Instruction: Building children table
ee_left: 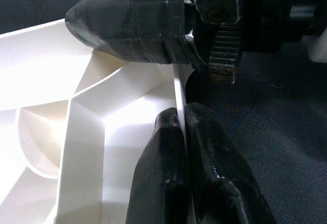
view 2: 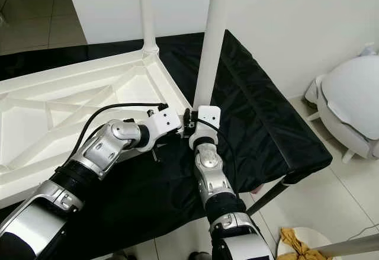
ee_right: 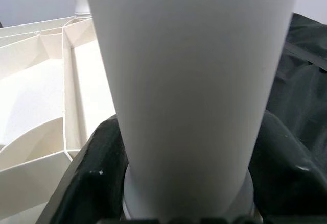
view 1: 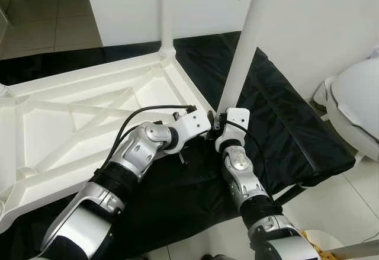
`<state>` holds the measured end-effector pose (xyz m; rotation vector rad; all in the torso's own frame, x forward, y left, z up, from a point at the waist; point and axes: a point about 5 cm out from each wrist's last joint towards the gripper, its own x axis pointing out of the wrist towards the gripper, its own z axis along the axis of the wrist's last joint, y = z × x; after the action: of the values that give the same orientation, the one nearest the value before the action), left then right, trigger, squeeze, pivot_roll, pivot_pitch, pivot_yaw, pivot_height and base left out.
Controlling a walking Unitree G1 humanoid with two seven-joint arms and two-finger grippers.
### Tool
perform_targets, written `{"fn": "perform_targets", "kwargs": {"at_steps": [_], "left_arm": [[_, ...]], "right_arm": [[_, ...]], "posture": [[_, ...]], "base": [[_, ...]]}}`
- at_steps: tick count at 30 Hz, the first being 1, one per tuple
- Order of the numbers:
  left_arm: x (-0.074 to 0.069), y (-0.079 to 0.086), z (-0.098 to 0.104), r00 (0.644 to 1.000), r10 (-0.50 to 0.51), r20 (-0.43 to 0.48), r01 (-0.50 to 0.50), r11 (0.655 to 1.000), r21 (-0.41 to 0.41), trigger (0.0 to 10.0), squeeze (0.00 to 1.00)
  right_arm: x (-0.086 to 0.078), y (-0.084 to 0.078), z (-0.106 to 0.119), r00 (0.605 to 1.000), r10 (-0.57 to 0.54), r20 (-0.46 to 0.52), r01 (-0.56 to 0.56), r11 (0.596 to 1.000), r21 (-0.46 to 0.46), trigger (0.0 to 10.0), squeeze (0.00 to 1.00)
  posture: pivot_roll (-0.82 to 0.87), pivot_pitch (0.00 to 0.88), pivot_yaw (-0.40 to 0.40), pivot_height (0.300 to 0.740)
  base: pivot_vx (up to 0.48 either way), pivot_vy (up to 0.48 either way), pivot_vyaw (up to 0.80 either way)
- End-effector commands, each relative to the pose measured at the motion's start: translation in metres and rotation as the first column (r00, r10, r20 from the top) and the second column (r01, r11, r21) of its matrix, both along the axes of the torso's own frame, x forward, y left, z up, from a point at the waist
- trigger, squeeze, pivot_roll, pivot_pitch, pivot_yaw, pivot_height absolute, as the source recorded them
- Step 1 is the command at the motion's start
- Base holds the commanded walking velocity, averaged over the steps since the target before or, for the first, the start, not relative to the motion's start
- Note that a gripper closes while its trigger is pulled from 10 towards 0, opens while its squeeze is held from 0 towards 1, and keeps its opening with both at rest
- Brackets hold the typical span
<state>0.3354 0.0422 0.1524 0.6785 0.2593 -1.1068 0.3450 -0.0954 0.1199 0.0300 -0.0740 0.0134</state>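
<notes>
Right end effector (ee_right: 186, 183) is clamped around the base of a white table leg (view 1: 246, 47), its two black fingers (ee_right: 84, 183) pressing on either side of the round post just above the socket. Left end effector (ee_left: 179, 96) sits at the same corner, its fingers apart and straddling the thin white side wall of the upturned table, with one finger (ee_left: 127, 27) above the rim and the other below.

The white children's tabletop (view 1: 71, 118) lies upside down, ribbed underside facing up, filling the scene from 9 o'clock to the centre. It rests on a black cloth (view 1: 284, 124) that spreads from the centre toward 3 o'clock and down to 6 o'clock over a low frame. The gripped leg rises from the tabletop's near right corner toward 1 o'clock. A second white leg (view 1: 167, 11) stands upright in the far corner socket at 12 o'clock. Both silver arms reach in from 6 and 7 o'clock and meet at the near corner, just beside each other.

A white rounded lidded container (view 1: 355, 106) stands on the tiled floor (view 1: 41, 23) at 3 o'clock. A yellow cloth (view 2: 296, 242) lies in a white dish at 5 o'clock.
</notes>
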Motion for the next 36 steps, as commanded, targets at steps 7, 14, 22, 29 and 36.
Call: {"fn": "perform_targets", "kwargs": {"at_steps": [7,14,22,29,36], "left_arm": [[-0.003,0.001,-0.011,1.000,-0.018,-0.021,0.019,0.999,0.046,10.0,0.00],[-0.001,0.000,-0.008,1.000,-0.021,-0.013,0.022,0.999,0.043,10.0,0.00],[0.000,0.003,-0.006,1.000,-0.017,-0.012,0.018,0.999,0.049,10.0,0.00],[0.003,0.010,-0.003,1.000,0.004,-0.007,-0.003,0.999,0.047,10.0,0.00],[0.003,0.010,-0.003,1.000,0.005,-0.013,-0.004,0.999,0.047,10.0,0.00]], "right_arm": [[-0.006,-0.027,-0.026,0.989,-0.055,-0.137,0.060,0.997,0.037,10.0,1.00],[0.005,-0.021,-0.011,0.988,0.140,-0.069,-0.139,0.990,0.010,10.0,0.00],[0.008,-0.020,0.001,0.927,0.375,-0.013,-0.375,0.924,-0.068,10.0,0.00],[0.005,-0.021,0.001,0.793,0.609,-0.027,-0.608,0.786,-0.115,10.0,0.00],[0.008,-0.031,0.003,0.747,0.663,-0.061,-0.662,0.731,-0.167,6.0,0.00]], "posture": [[-0.05,0.027,-0.012,0.740],[-0.05,0.030,-0.005,0.740],[-0.04,0.038,0.002,0.740],[-0.02,0.057,0.030,0.740],[-0.02,0.064,0.042,0.740]], "base": [[0.000,0.000,0.00],[0.000,0.000,0.00],[0.000,0.000,0.00],[0.000,0.000,0.00],[0.000,0.000,0.00]]}}
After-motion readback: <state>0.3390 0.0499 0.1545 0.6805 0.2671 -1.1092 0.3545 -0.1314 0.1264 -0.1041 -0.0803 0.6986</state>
